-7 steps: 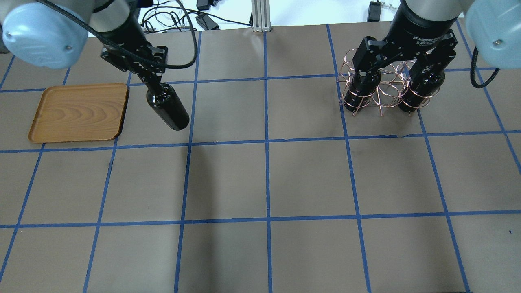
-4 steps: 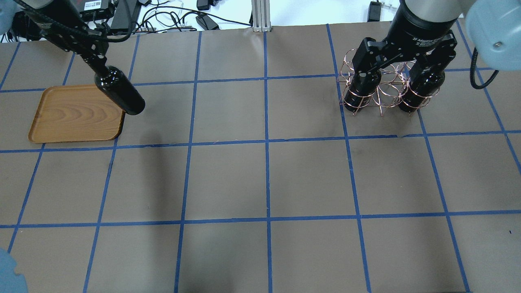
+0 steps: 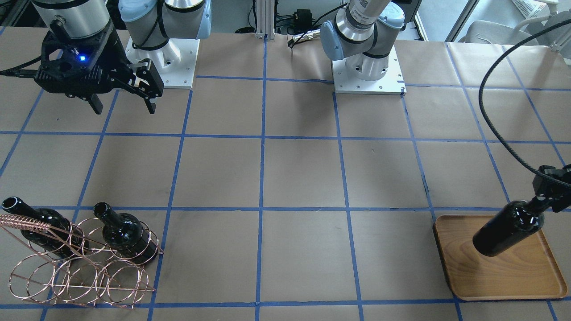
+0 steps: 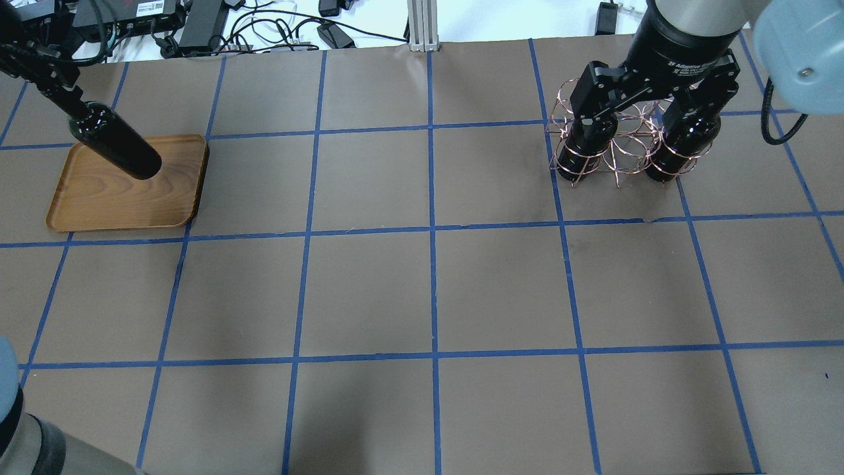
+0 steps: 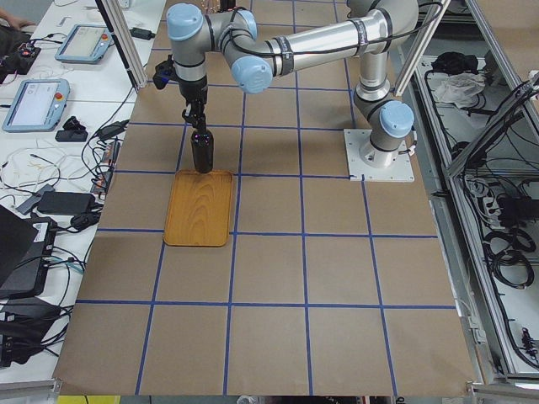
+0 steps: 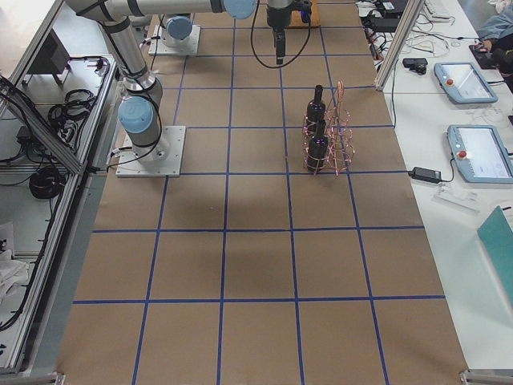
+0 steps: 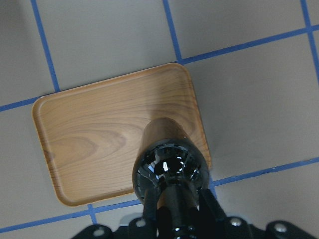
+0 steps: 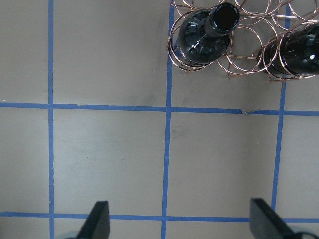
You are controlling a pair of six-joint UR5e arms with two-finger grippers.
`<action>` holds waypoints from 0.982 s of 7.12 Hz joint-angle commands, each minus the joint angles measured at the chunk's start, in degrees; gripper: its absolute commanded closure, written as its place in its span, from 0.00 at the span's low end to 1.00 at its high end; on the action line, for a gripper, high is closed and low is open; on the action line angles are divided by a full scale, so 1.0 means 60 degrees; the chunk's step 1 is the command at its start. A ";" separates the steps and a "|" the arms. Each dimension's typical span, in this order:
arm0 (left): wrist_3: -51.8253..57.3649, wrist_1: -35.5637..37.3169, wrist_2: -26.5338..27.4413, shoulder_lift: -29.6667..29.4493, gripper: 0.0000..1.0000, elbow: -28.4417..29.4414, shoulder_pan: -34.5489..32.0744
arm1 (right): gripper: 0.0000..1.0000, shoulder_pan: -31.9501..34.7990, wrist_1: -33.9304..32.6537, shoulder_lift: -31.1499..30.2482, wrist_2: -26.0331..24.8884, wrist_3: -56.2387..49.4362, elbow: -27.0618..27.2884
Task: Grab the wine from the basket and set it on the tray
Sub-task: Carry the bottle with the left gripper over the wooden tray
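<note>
Left end effector [image 3: 551, 195] grasps wine [image 3: 506, 228] by the neck above tray [image 3: 513, 278]; lower plumb, nearer centre, release after contact. Right end effector [image 3: 124, 107] released.

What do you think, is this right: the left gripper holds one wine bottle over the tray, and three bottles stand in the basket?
Not quite: two bottles, not three, stand in the basket, as the exterior front-facing view shows. The left gripper does hold one wine bottle over the tray.
</note>
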 commanded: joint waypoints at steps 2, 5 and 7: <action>0.1024 0.0995 -0.0026 -0.0797 1.00 0.0041 0.0658 | 0.00 0.0015 -0.0006 -0.0004 0.0011 0.0000 0.0011; 0.1025 0.1100 -0.0289 -0.0976 1.00 -0.0002 0.0689 | 0.00 0.0044 0.0009 -0.0033 -0.0003 0.0000 0.0026; 0.1069 0.1085 -0.0275 -0.0990 1.00 -0.0046 0.0689 | 0.00 0.0045 0.0009 -0.0033 -0.0003 0.0000 0.0026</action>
